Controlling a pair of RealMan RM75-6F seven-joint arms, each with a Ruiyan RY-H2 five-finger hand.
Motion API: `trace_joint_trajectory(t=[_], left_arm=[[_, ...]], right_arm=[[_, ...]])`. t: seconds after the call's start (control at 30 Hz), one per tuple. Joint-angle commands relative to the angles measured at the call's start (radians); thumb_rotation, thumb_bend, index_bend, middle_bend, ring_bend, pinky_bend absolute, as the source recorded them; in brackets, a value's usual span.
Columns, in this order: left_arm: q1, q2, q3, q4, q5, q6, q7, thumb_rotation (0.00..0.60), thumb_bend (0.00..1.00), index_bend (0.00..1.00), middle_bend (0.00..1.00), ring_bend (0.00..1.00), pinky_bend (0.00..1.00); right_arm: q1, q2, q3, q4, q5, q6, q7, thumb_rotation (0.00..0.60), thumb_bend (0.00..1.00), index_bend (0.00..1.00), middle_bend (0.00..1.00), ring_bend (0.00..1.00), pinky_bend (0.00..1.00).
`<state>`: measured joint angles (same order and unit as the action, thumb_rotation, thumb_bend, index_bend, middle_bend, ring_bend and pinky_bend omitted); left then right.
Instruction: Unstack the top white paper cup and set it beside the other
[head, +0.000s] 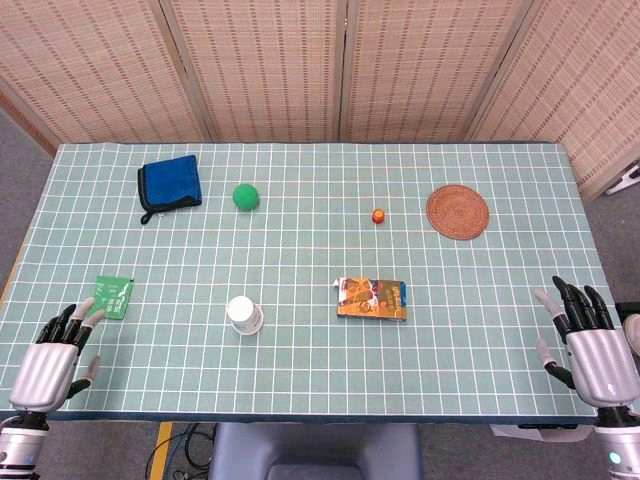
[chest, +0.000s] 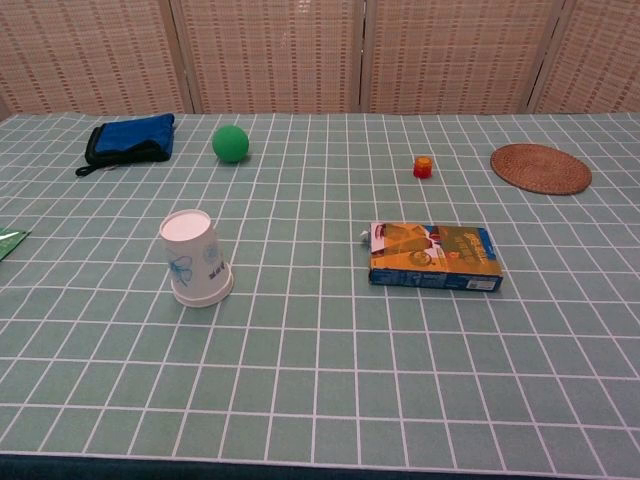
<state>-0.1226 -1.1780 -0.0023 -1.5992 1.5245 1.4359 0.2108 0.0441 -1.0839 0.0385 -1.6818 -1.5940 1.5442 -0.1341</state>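
The white paper cups (head: 244, 315) stand upside down as one stack on the green gridded table, left of centre near the front; the chest view shows the stack (chest: 196, 257) with a faint blue print on its side. My left hand (head: 55, 358) hovers over the table's front left corner, fingers apart and holding nothing, well left of the cups. At the front right corner my right hand (head: 588, 345) is likewise spread and holds nothing. Neither hand appears in the chest view.
A snack box (head: 372, 299) lies right of the cups. Further back are a blue pouch (head: 169, 185), a green ball (head: 246, 196), a small orange cap (head: 379, 216) and a woven coaster (head: 458, 211). A green packet (head: 114, 295) lies near my left hand.
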Motion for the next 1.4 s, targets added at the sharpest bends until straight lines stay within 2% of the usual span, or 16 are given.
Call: trace_joint_trajectory(t=[0.03, 0.4, 0.57, 0.73, 0.93, 1.17, 1.4], left_arm=[[0.001, -0.001, 0.002, -0.003, 0.0, 0.0, 0.002, 0.6, 0.45, 0.15, 0.04, 0.0, 0.12], [-0.013, 0.009, -0.014, -0.031, -0.017, -0.017, -0.004, 0.6, 0.45, 0.15, 0.04, 0.0, 0.12], [-0.066, 0.048, -0.04, -0.109, -0.053, -0.095, 0.039, 0.6, 0.45, 0.15, 0.04, 0.0, 0.12], [-0.144, 0.097, -0.084, -0.236, -0.147, -0.208, 0.144, 0.6, 0.45, 0.15, 0.01, 0.0, 0.12], [-0.223, 0.088, -0.115, -0.317, -0.274, -0.308, 0.243, 0.6, 0.45, 0.14, 0.0, 0.0, 0.08], [-0.286, 0.069, -0.133, -0.395, -0.391, -0.331, 0.356, 0.6, 0.45, 0.13, 0.0, 0.0, 0.0], [-0.38, 0.108, -0.177, -0.512, -0.553, -0.388, 0.399, 0.6, 0.45, 0.11, 0.0, 0.0, 0.0]], right_arm=[[0.0, 0.0, -0.001, 0.001, 0.0, -0.001, 0.001, 0.6, 0.39, 0.13, 0.01, 0.05, 0.02], [-0.007, 0.009, 0.001, -0.005, -0.002, 0.015, 0.011, 0.6, 0.39, 0.13, 0.01, 0.05, 0.02], [-0.005, 0.017, 0.007, -0.001, -0.005, 0.02, 0.033, 0.6, 0.39, 0.13, 0.01, 0.05, 0.02], [-0.009, 0.033, 0.022, 0.003, 0.018, 0.03, 0.08, 0.6, 0.39, 0.13, 0.01, 0.05, 0.02], [-0.007, 0.043, 0.032, 0.011, 0.014, 0.043, 0.116, 0.6, 0.39, 0.13, 0.01, 0.05, 0.02], [0.025, 0.035, 0.033, 0.027, 0.018, -0.011, 0.135, 0.6, 0.39, 0.13, 0.01, 0.05, 0.02], [0.056, 0.021, 0.039, 0.048, 0.026, -0.057, 0.146, 0.6, 0.4, 0.13, 0.01, 0.05, 0.02]])
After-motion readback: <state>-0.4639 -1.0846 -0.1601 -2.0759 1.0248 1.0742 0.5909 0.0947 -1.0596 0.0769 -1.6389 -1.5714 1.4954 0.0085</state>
